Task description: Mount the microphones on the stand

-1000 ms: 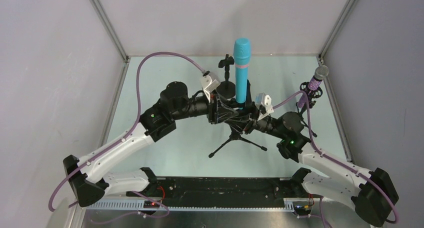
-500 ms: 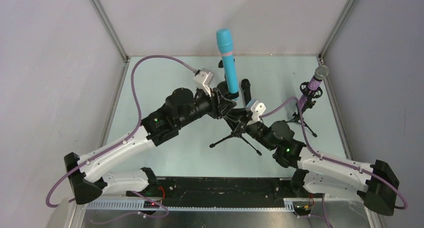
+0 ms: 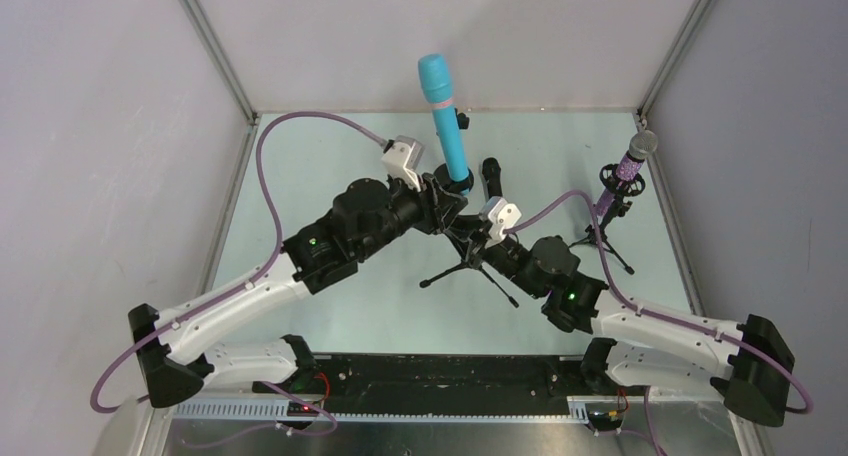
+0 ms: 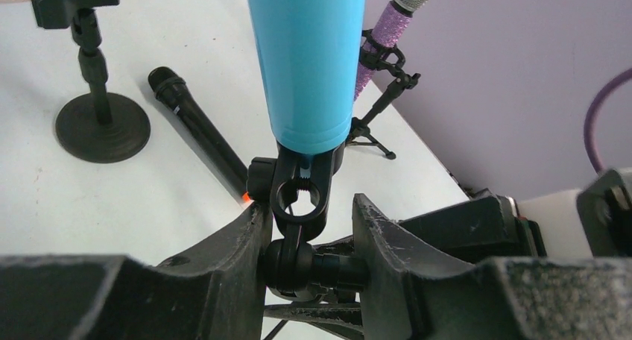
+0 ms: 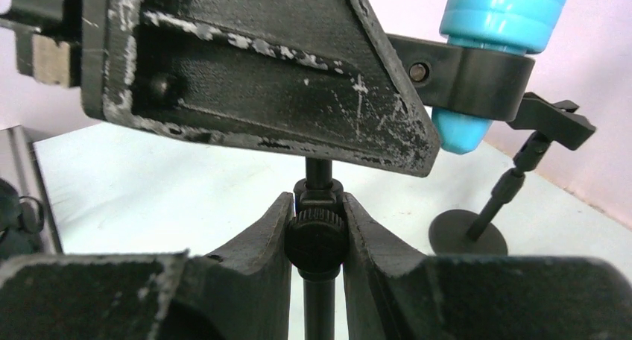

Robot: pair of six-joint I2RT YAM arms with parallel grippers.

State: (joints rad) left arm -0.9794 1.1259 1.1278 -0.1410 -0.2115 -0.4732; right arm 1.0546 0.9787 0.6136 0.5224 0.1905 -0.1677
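A pale green counter is lying between grey walls. Two metal posts are slanting up from its far corners. A black strip is running along its near edge, beside a white slotted duct.

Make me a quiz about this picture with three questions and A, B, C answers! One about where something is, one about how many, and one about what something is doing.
1. Where is the black mic?
A) lying on the table
B) clipped in a stand
C) hanging from the wall

2. How many mics sit in stand clips?
A) one
B) two
C) three

3. What is the right pincer doing?
A) hanging open
B) shut on the black mic
C) shut on the tripod stand

Answers:
1 A, it lies flat on the tabletop.
2 B, the cyan mic and the purple mic are clipped.
3 C, it squeezes the knob on the stand's pole.
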